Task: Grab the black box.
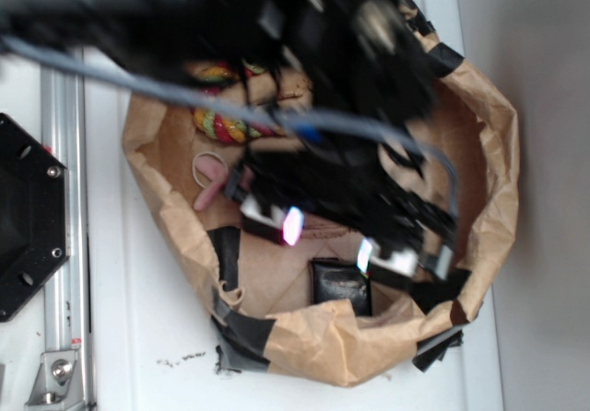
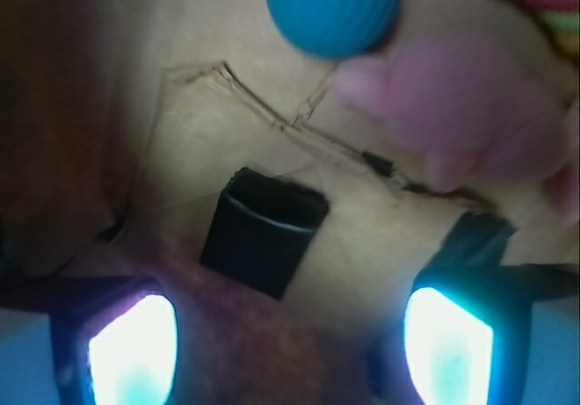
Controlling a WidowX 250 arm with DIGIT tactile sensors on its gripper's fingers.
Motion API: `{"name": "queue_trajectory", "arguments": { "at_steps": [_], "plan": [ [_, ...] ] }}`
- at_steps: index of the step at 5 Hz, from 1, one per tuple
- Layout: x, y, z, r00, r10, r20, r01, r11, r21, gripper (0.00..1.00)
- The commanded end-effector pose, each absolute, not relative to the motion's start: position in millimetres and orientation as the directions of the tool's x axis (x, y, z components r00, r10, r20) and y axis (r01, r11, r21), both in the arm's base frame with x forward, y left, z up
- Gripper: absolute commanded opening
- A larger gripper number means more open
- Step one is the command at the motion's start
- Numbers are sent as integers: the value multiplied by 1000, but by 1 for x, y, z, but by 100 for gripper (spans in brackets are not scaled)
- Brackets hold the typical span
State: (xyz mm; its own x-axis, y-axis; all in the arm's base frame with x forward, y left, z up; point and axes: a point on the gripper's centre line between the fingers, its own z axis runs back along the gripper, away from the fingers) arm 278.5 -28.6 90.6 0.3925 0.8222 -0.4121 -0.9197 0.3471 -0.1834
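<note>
Blurred arm (image 1: 304, 88) angled down, fingers (image 2: 132, 350) apart (empty-handed)

White table (image 1: 157, 337): brown paper bin (image 1: 323, 337), black plate (image 1: 28, 217).

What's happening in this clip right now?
A WidowX arm hangs over a crumpled brown paper bag taped at its rim. Its gripper is open, pads lit, above a small glossy black box lying on the bag's floor, not yet gripped. A ribbed blue ball, a pink toy and a multicoloured rope lie nearby.
</note>
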Motion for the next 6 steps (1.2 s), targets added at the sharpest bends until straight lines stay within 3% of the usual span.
{"name": "queue_trajectory", "arguments": {
  "at_steps": [1, 2, 4, 5, 6],
  "plan": [
    [297, -49, 94, 396, 856, -332, -917, 352, -185, 100],
    [287, -51, 87, 373, 893, -251, -928, 359, -103, 100],
    [237, -11, 116, 247, 952, -180, -958, 212, -193, 100],
    [237, -2, 118, 257, 956, -142, -945, 218, -244, 100],
    [252, -6, 119, 266, 954, -139, -931, 217, -293, 100]
  ]
}}
